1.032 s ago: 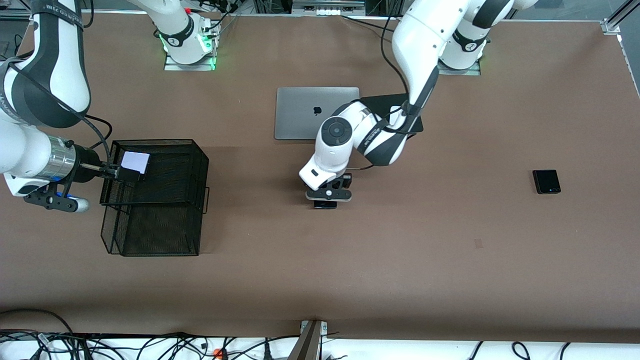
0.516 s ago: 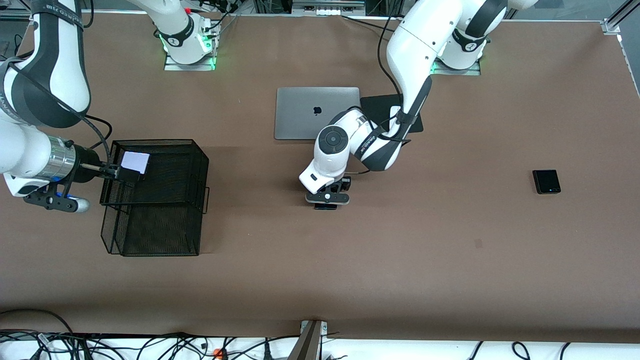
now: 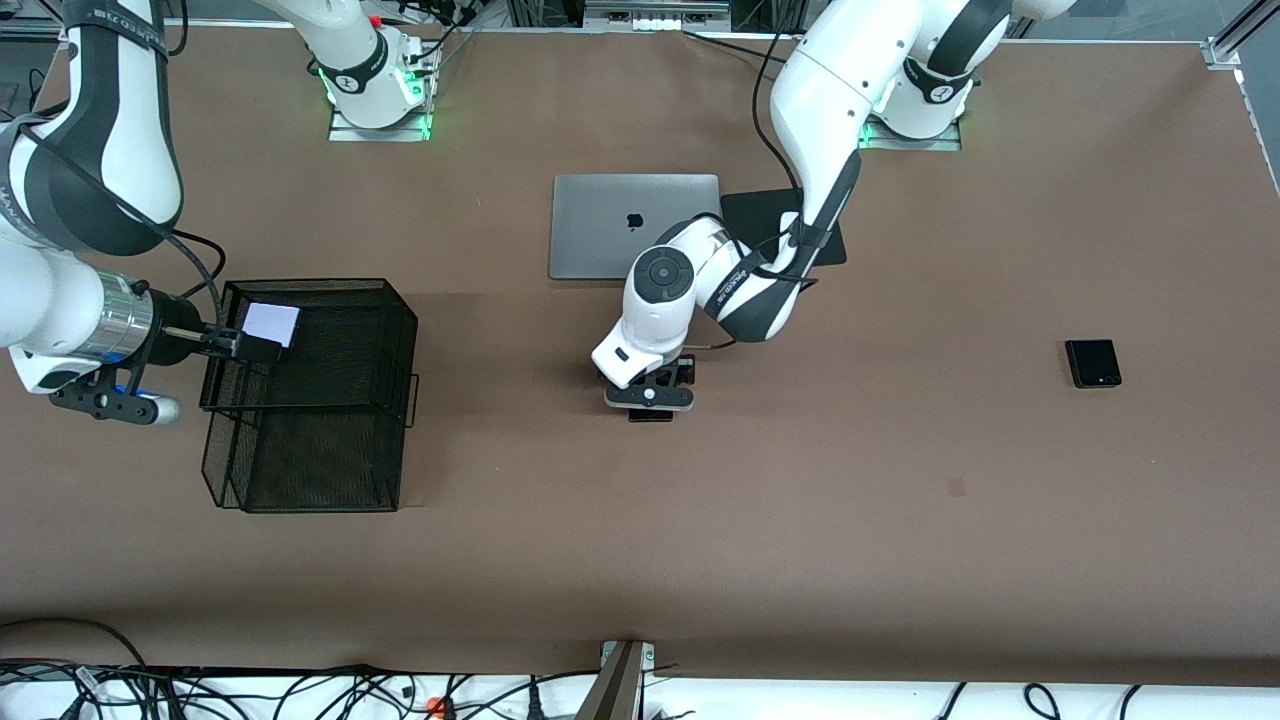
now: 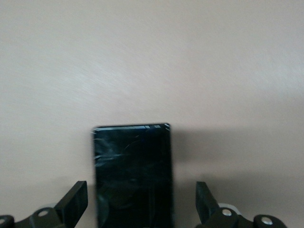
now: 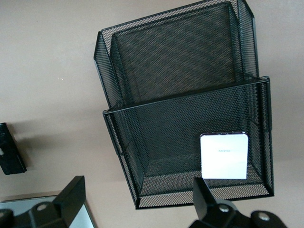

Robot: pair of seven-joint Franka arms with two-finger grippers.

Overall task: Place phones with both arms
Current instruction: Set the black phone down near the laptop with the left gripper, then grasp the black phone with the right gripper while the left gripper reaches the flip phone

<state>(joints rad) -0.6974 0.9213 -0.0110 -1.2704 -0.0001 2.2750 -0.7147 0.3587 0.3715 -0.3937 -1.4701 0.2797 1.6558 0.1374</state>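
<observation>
- The left gripper [image 3: 650,396] is hovering spread wide astride the long black phone [image 4: 133,173] at table center; it has just let go and should be lifting away.
- The small black phone [image 3: 1093,362] is lying at three o'clock.
- The right gripper [image 3: 222,342] is waiting unclenched at nine o'clock by the mesh tray [image 3: 385,400] holding the white phone [image 3: 271,324].

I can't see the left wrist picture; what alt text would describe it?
A long black phone lies flat on the brown table, between the open jaws of the left gripper, whose two dark fingers stand clear of the phone's long edges.
</observation>
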